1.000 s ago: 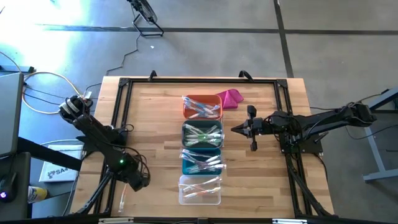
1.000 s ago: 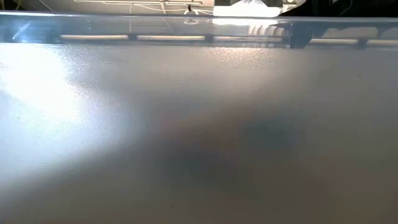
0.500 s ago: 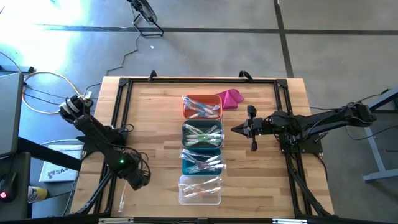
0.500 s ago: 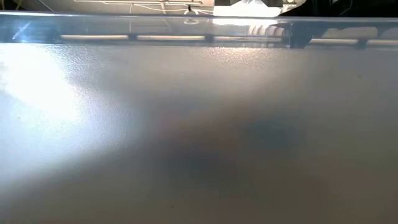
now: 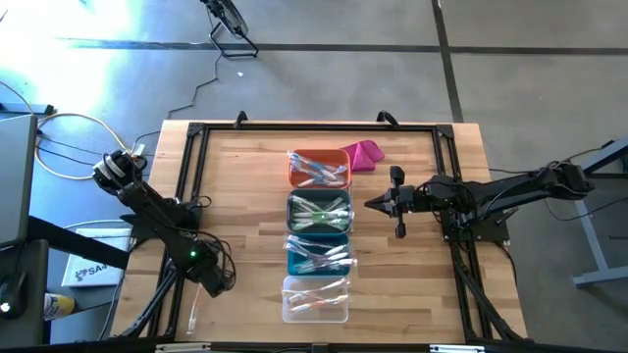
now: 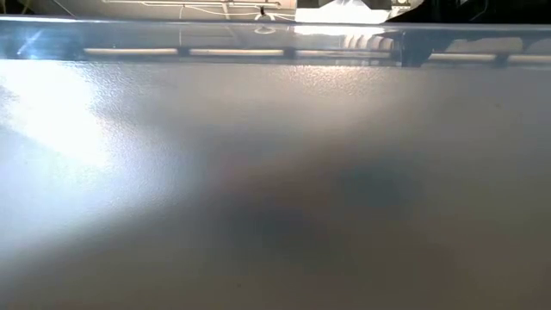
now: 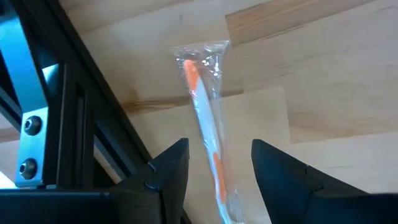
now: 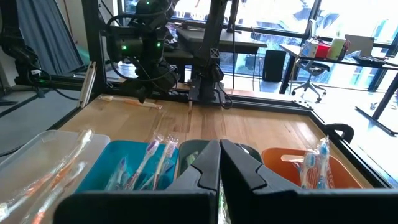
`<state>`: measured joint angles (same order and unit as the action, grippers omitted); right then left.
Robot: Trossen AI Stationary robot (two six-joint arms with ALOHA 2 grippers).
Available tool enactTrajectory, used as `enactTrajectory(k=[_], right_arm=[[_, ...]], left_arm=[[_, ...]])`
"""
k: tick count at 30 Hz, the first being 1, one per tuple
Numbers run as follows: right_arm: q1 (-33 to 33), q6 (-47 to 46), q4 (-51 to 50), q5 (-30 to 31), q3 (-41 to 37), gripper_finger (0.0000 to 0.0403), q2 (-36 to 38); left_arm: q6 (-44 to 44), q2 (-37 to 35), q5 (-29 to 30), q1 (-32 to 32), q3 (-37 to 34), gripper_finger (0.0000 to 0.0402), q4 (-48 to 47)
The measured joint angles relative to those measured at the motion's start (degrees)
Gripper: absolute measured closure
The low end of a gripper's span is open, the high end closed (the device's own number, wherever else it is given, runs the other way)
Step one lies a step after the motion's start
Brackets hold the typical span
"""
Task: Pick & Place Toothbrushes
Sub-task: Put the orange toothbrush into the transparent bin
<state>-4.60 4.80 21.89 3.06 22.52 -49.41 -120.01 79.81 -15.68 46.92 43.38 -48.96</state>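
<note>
Glossy, crinkled film wraps the lone toothbrush [image 7: 205, 118], a thin white stick with orange patches lying flat on the pale butcher-block table [image 5: 240, 186] just ahead of the left gripper [image 7: 214, 165]. That gripper's two dark, wedge-shaped fingers stand apart, one on either side of the wrapper's near end, not touching it as far as can be seen. Close on one side of it runs the black metal frame rail [image 5: 184, 186] that borders the table, so room there is tight; on the other side lies bare wood. Compared with a second ago, the left gripper sits a shade nearer the wrapped stick at the table's front left corner.

Between the two arms a straight column of four rectangular bins lies end to end: orange bin [image 5: 319, 169], grey bin [image 5: 319, 212], teal bin [image 5: 318, 254] and clear bin [image 5: 315, 298], each holding a loose heap of wrapped toothbrushes [image 5: 321, 213]. A crumpled magenta cloth [image 5: 365, 154] lies beside the orange bin's far corner.

Right of the bins, the right gripper [image 5: 373, 204] hangs level with the grey bin, its fingers pressed together on nothing, in the same place as before. Open wood lies around it. The low view is filled by a blurred grey surface.
</note>
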Motion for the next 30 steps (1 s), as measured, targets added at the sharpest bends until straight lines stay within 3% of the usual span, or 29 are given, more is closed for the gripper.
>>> enactTrajectory(k=[18, 30], right_arm=[[0.0, 0.5, 0.0, 0.0, 0.0, 0.0398, 0.0], [0.0, 1.5, -0.1, 0.0, 0.0, 0.0398, 0.0]], left_arm=[[3.2, 0.0, 1.7, 0.2, 0.0, 0.0233, 0.8], [0.2, 3.3, 2.5, 5.8, 0.0, 0.0233, 1.7]])
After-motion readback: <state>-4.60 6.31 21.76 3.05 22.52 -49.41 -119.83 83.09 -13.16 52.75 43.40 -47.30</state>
